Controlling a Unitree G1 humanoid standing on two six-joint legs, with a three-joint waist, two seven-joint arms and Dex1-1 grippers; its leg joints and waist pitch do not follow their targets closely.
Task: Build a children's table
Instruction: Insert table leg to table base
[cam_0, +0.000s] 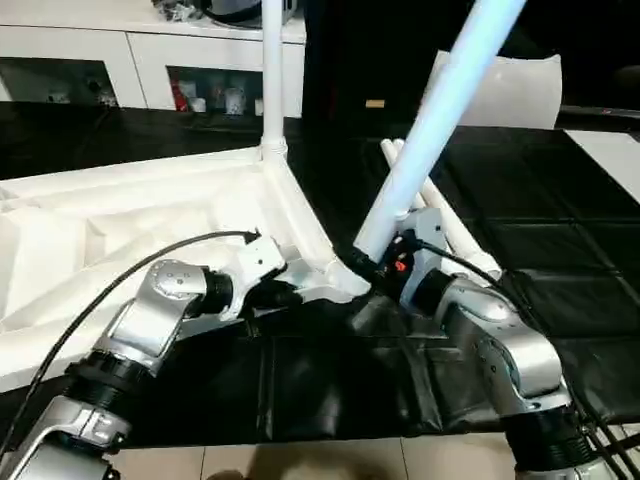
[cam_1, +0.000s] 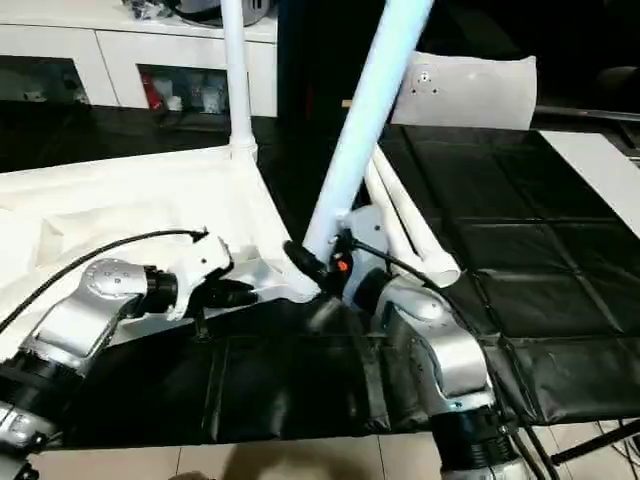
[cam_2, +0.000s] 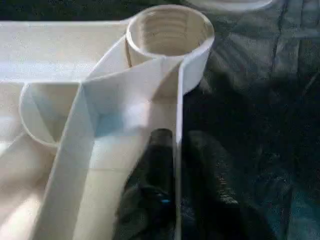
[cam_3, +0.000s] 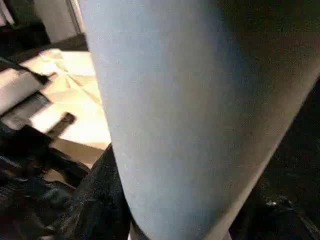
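Gripping a tilted leg near its lower end, the right gripper holds it at the tabletop's near corner socket. Left gripper pinches the rim beside that socket, one finger each side. Another leg stands upright in the far corner; two more lie on the black mat.

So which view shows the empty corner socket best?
The left wrist view: the socket faces the camera, open, ridged inside, with the left hand clamped on the tabletop rim beside it. In the eye views the tilted leg and right hand are just beside it.
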